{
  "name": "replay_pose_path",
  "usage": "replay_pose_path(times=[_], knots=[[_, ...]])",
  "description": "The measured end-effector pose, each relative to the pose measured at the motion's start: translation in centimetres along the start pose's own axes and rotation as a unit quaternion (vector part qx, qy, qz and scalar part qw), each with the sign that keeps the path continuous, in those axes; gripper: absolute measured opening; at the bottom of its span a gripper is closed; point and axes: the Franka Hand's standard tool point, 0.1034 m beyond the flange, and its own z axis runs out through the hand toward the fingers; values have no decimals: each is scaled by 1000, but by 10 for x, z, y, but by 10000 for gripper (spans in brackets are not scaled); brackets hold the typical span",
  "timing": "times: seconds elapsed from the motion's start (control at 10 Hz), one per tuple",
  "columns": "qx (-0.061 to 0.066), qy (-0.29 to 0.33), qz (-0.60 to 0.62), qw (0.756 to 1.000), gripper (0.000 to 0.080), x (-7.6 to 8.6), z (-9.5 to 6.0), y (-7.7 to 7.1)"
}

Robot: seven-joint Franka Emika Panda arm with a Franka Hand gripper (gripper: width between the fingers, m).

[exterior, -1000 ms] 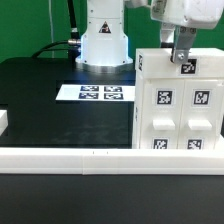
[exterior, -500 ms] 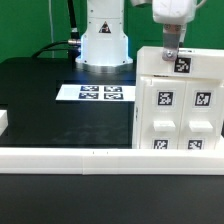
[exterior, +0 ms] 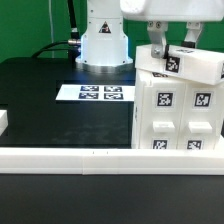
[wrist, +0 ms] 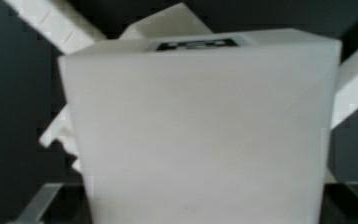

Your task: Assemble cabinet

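The cabinet (exterior: 178, 112) stands at the exterior view's right, a white boxy body with several black-and-white tags on its front panels. A white tagged top block (exterior: 196, 66) sits level over its top, its right end swung toward the camera. My gripper (exterior: 172, 54) comes down from above with a finger on either side of this block and is shut on it. In the wrist view the block (wrist: 194, 120) fills most of the picture, with its tag at the far edge. My gripper (wrist: 197, 206) straddles it, and a fingertip (wrist: 41, 202) shows at each side. The cabinet body is mostly hidden there.
The marker board (exterior: 100, 93) lies flat on the black table in front of the robot base (exterior: 103, 40). A long low white rail (exterior: 70, 158) runs along the table's near edge. A small white piece (exterior: 3, 122) sits at the exterior view's left edge.
My gripper has turned at the wrist, so both fingers now show side by side. The top block lay flat on the cabinet and is now turned, its right end swung toward the camera.
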Motion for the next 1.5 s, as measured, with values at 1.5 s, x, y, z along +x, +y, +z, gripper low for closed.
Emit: replay_pose_path(times=[1.5], knots=[[21, 2, 514, 858, 561, 4, 2, -18]])
